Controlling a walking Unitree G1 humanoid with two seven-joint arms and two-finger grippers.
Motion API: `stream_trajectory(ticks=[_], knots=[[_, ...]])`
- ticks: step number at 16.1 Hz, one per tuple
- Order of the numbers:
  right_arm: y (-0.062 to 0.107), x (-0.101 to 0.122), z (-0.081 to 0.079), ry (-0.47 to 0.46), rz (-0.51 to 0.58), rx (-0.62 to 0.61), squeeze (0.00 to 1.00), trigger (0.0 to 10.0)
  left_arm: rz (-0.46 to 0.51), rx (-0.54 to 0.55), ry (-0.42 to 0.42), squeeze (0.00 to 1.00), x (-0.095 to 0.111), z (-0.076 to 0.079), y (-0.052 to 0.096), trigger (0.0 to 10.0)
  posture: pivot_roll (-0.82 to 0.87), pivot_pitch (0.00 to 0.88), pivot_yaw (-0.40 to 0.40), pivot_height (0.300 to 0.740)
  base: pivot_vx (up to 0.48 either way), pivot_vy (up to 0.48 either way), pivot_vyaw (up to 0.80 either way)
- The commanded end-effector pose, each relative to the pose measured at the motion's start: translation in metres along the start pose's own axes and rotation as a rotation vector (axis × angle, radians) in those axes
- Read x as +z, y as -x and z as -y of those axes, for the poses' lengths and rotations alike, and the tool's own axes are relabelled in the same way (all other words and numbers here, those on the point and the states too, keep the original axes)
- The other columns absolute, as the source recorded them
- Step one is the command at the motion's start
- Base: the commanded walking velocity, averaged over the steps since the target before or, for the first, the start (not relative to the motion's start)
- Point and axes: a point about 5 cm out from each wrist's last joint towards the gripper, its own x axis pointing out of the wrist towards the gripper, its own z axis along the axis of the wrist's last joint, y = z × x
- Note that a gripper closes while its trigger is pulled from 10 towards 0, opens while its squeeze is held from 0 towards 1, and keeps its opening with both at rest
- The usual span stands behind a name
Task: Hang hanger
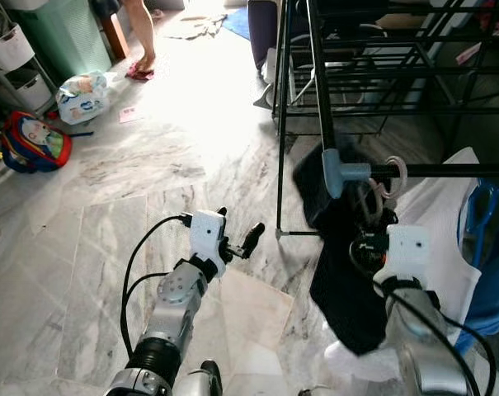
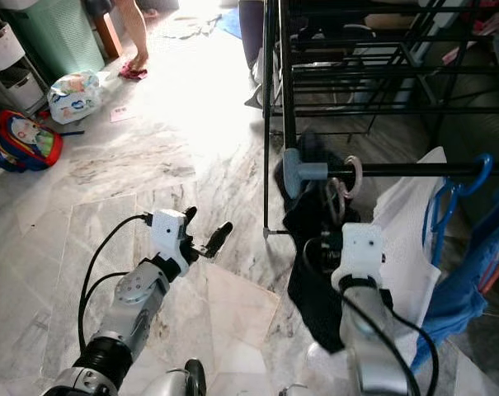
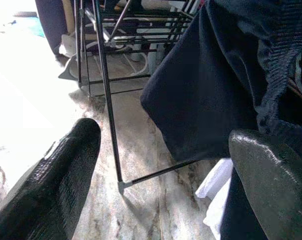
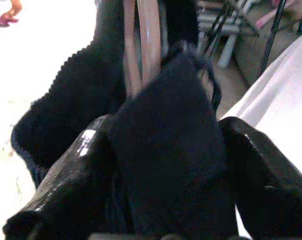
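Marble floor below, right gripper [image 4: 160,165] is open around dark garment [image 1: 348,280] under hanger [image 4: 143,45].

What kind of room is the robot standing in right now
Probably a home's laundry or drying area: a black drying rack on a marble floor, a dark garment on a hanger, and a white garment beside it.

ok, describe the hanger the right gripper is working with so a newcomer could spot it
Start at the black drying rack and follow its front rail to the grey corner joint. The pale pink hanger is hooked on the rail just beside that joint, carrying a dark navy garment that the right gripper is open around. Its neighbour, further along beside a white garment, is a blue hanger.
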Motion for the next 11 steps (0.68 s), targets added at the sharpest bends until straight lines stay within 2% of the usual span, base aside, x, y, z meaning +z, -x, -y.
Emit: stream_trajectory(ticks=[1,4,7,11], knots=[[0.006,0.008,-0.001,-0.001,0.048,-0.011,1.0,10.0,-0.019,0.033,-0.023,0.0,-0.002,-0.005,0.005,10.0,-0.1,0.207,0.074,0.74,0.0,0.0,0.0],[0.018,0.013,0.0,-0.002,0.095,-0.026,1.0,10.0,-0.041,0.124,-0.051,0.0,-0.003,-0.015,0.009,10.0,-0.09,0.205,0.076,0.74,0.0,0.0,0.0],[0.031,0.01,0.004,0.005,0.106,-0.041,1.0,10.0,-0.071,0.164,-0.069,0.0,-0.011,-0.018,0.018,10.0,-0.09,0.198,0.073,0.74,0.0,0.0,0.0],[0.033,0.009,0.006,0.013,0.108,-0.051,1.0,10.0,-0.08,0.185,-0.089,0.0,-0.012,-0.017,0.019,10.0,-0.09,0.177,0.072,0.74,0.0,0.0,0.0]])
